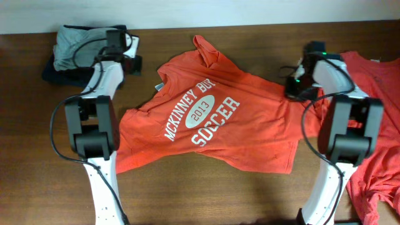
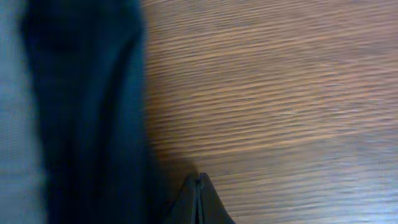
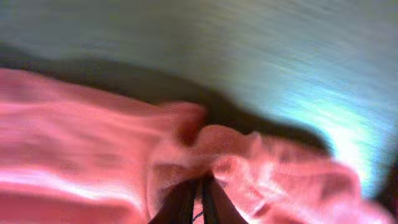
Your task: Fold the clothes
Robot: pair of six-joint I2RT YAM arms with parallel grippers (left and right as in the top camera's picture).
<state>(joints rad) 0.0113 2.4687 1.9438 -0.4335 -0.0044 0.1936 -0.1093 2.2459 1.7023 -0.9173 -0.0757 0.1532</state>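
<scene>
Wooden table [image 1: 250, 200] carries an orange-red T-shirt [image 1: 250, 125] at centre, white lettering up: "McKINNEY BOYD 2013 SOCCER". Right gripper [image 3: 200, 196], jaws nearly together, pinches bunched fabric at the T-shirt's right edge; only its wrist view shows this. Left gripper [image 2: 199, 190], jaws closed and empty, is over bare wood left of the T-shirt, beside a dark garment pile [image 1: 69, 53].

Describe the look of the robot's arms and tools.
Both the left arm and right arm have white links, boxy black joint housings and black cables looping alongside. A green light glows near the right wrist. The left tool and right tool have dark, tapered fingers.
</scene>
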